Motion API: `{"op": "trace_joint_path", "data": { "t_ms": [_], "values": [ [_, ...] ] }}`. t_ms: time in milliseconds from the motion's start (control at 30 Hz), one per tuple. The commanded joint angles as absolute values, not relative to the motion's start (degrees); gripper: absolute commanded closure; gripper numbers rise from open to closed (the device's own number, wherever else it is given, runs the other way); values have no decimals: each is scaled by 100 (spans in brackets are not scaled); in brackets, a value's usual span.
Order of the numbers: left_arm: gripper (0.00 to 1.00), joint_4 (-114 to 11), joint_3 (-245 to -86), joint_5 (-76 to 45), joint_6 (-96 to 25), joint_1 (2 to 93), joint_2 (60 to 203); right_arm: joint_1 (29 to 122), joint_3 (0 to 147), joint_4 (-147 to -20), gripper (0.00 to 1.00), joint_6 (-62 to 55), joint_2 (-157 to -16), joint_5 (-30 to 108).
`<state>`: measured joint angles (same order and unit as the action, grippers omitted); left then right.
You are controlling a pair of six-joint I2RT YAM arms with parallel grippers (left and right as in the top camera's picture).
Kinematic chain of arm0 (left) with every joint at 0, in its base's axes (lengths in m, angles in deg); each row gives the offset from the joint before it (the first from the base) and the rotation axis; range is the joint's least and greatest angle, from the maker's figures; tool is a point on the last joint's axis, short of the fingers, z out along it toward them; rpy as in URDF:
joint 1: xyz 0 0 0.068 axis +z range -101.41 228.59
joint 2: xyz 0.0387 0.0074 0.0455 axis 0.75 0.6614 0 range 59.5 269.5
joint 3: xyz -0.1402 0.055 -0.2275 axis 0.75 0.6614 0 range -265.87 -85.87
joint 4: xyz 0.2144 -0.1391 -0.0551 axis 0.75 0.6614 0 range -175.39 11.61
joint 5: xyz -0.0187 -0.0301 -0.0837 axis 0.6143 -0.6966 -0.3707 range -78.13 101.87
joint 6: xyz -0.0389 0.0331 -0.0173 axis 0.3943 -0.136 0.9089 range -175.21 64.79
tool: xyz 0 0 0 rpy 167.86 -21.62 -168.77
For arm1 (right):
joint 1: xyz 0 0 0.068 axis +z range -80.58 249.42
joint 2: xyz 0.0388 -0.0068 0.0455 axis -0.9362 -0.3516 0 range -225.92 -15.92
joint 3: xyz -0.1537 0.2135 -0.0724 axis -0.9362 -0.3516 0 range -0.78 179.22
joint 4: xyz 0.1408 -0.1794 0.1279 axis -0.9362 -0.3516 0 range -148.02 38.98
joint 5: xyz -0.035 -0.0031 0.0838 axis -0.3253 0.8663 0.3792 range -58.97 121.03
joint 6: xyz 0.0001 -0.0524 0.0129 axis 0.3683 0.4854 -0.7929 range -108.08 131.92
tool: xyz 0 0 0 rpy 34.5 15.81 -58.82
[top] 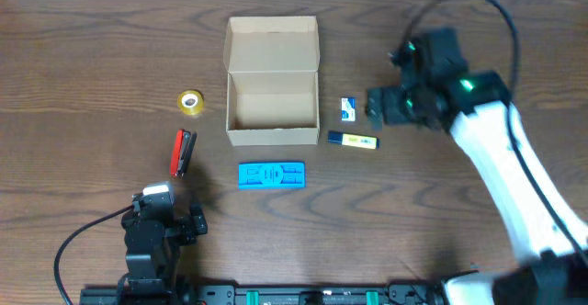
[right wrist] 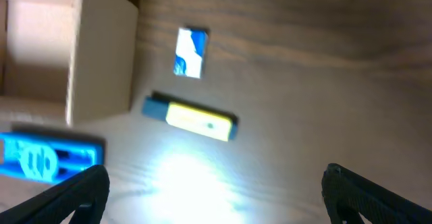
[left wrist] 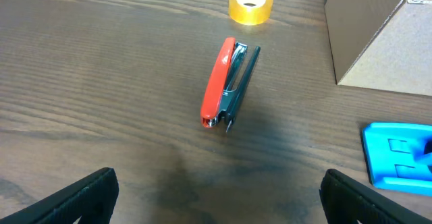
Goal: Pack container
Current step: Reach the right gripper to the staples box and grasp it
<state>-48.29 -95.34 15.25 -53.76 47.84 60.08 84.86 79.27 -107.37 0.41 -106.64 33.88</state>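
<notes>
Container [top: 272, 84] lid open, interior bare; highlighter [top: 353, 141] just beside.

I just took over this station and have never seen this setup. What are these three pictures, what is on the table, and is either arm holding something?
You see two robot arms at a wooden table. The overhead view looks down from above; the other two come from cameras on each wrist.

An open cardboard box sits in the middle, empty as far as shown. Left of it lie a roll of yellow tape and a red stapler; in front, a flat blue plastic piece; right, a small blue-and-white packet and a yellow highlighter.

The left gripper and right gripper are both open, holding nothing.
</notes>
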Motion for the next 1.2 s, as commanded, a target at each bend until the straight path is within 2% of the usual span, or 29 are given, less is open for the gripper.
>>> {"op": "trace_joint_path", "data": {
  "t_ms": [0, 200, 467, 567, 700, 967, 1067, 1167],
  "values": [
    [5, -4814, -9482, 1523, -5393, 4821, 5973, 8674, 8369, -10799, 1, -521, -11276, 2997],
    [5, -4814, -9482, 1523, -5393, 4819, 5973, 8871, 8482, -10549, 1, -1117, -12168, 2671],
    [5, -4816, -9482, 1523, -5395, 4821, 5973, 9054, 8467, -9782, 1, -1141, -12808, 2691],
    [5, -4816, -9482, 1523, -5395, 4821, 5973, 9050, 8467, -9612, 7, -1143, -13020, 2684],
    [5, -4816, -9482, 1523, -5393, 4821, 5973, 9050, 8467, -9555, 7, -1143, -13245, 2651],
    [5, -4816, -9482, 1523, -5393, 4821, 5973, 9050, 8467, -9439, 16, -1185, -13711, 2653],
    [5, -4816, -9482, 1523, -5395, 4821, 5973, 9050, 8467, -9446, 22, -1185, -13859, 2653],
    [5, -4816, -9482, 1523, -5393, 4821, 5973, 9050, 8465, -9448, 41, -1185, -13886, 2656]
  ]
}}
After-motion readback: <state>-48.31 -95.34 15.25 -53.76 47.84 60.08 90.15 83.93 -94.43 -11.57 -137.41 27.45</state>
